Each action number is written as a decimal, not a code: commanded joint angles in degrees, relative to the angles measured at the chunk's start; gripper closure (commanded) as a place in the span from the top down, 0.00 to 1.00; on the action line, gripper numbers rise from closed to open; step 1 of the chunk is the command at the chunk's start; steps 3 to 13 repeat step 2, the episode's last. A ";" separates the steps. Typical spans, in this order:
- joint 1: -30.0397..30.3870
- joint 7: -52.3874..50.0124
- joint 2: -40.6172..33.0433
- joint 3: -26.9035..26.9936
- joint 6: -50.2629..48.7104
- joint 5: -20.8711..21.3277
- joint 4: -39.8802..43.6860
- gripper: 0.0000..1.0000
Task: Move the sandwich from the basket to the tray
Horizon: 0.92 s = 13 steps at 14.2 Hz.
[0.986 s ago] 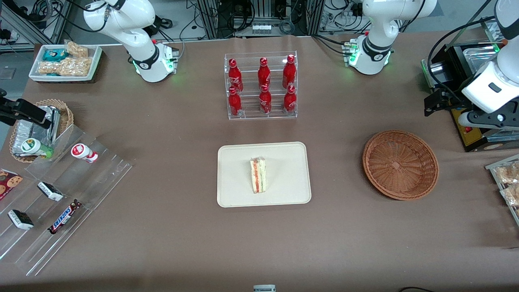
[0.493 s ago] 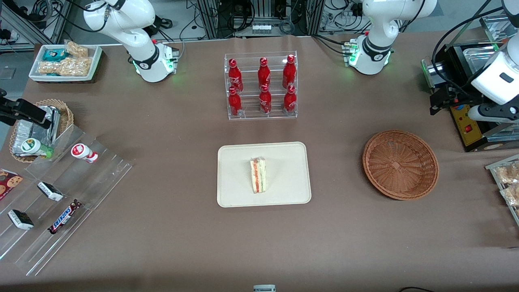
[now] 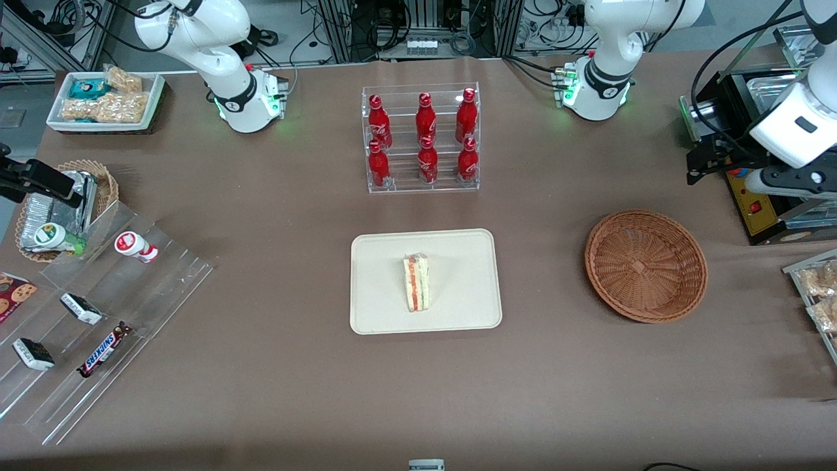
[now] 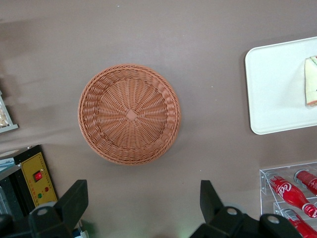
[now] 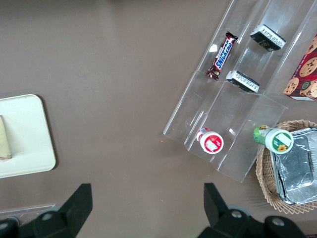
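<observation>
The sandwich lies on the cream tray in the middle of the table, its red, white and green cut edge showing. The reddish-brown wicker basket sits empty beside the tray, toward the working arm's end. My gripper hangs high above the table, farther from the front camera than the basket. Its fingers stand wide open with only bare table between them.
A clear rack of red bottles stands farther back than the tray. A black box with a yellow panel sits under the working arm. A clear stepped stand of snacks and a tan basket of foil packets lie toward the parked arm's end.
My gripper drifted slightly toward the working arm's end of the table, then back a little. The sandwich, tray and basket have not moved.
</observation>
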 commanded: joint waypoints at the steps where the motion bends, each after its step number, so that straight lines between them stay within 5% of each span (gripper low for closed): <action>1: -0.21 0.56 -0.80 -0.03 0.14 -0.35 -0.72 1.00; 13: -0.21 0.56 -0.88 -0.03 0.14 -0.35 -0.72 1.00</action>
